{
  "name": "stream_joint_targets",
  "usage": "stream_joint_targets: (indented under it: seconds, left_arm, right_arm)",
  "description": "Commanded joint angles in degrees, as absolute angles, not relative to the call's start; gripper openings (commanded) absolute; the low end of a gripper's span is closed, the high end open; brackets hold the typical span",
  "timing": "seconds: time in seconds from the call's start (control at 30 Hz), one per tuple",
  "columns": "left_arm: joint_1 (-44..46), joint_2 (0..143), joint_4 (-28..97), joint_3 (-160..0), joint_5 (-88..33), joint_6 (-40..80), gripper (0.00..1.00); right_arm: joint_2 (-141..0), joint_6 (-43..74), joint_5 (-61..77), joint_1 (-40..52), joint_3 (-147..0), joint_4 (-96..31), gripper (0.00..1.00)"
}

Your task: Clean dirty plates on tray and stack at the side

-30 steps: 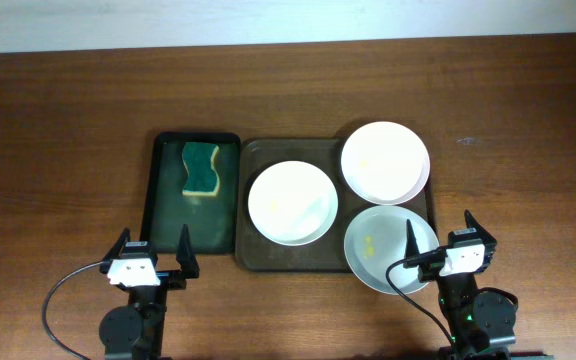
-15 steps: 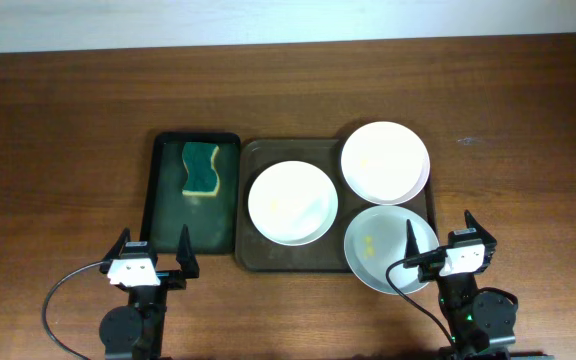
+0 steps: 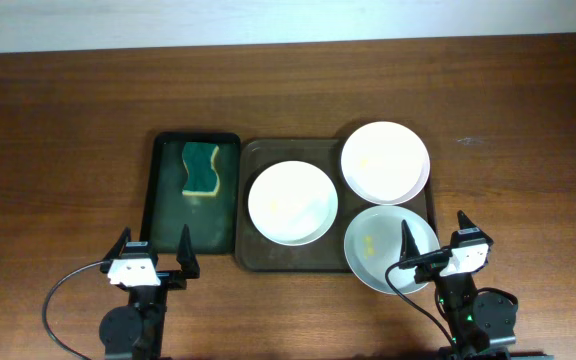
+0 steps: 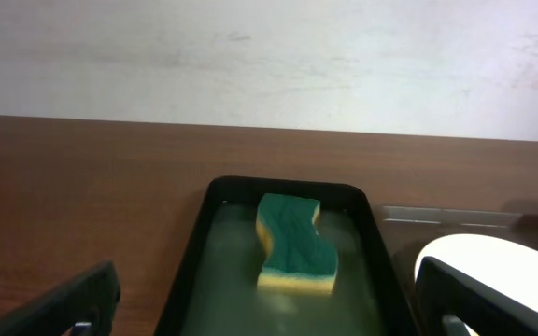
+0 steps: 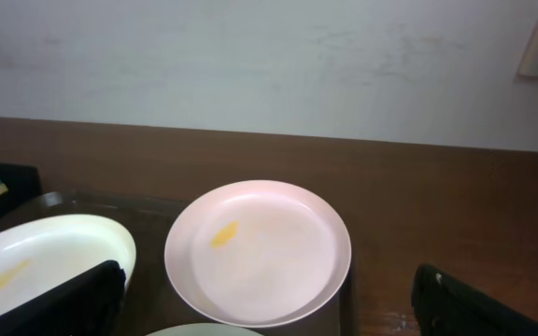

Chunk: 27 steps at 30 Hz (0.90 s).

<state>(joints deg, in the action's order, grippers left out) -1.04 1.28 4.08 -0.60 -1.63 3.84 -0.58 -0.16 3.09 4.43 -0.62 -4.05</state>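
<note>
Plates (image 3: 292,203), all three, sit on the tray (image 3: 260,256) mid-tabletop (image 3: 68,120), yellow smudges showing. Left claw (image 3: 155,234) hangs wide and empty by the near edge. The sponge (image 3: 201,168) lies dead ahead of it toward the far edge, long axis running near-to-far. Right claw (image 3: 434,222), wide too, hovers over the nearest plate (image 3: 376,250). Sponge first, I'd say, and that's the left claw's reach.

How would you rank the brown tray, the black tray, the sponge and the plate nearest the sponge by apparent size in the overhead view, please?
1. brown tray
2. black tray
3. plate nearest the sponge
4. sponge
All four lie at a similar depth from the camera, so nearness should not skew the order.
</note>
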Motion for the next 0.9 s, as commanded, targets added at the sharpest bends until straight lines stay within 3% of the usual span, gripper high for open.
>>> stream_joint_targets:
  seconds: [0.0, 0.27, 0.4, 0.5, 0.7, 0.87]
  left_arm:
    - [-0.9, 1.4, 4.1, -0.5, -6.9, 3.0, 0.99]
    - [-0.9, 1.4, 3.8, -0.5, -8.4, 3.2, 0.99]
    - [-0.9, 1.4, 2.9, -0.9, -13.1, 3.2, 0.99]
    - [-0.9, 1.4, 7.3, -6.2, -15.5, 4.0, 0.99]
    - [-0.9, 9.9, 19.7, -29.6, -15.0, 4.0, 0.99]
    - [-0.9, 31.7, 36.7, -56.8, -15.1, 1.6, 0.99]
  right_arm:
    - [-0.2, 1.1, 4.5, 4.1, -0.3, -4.1, 0.98]
    - [-0.7, 1.2, 4.9, 4.1, -0.3, -4.2, 0.98]
    - [-4.3, 7.0, 4.9, 4.1, -0.3, -4.1, 0.98]
    - [-6.4, 7.0, 6.0, 4.1, -2.7, -4.7, 0.98]
    - [-17.2, 10.0, 9.0, 4.1, -23.1, -16.8, 0.98]
    - [-35.8, 9.9, 13.1, 4.1, -51.1, -38.8, 0.98]
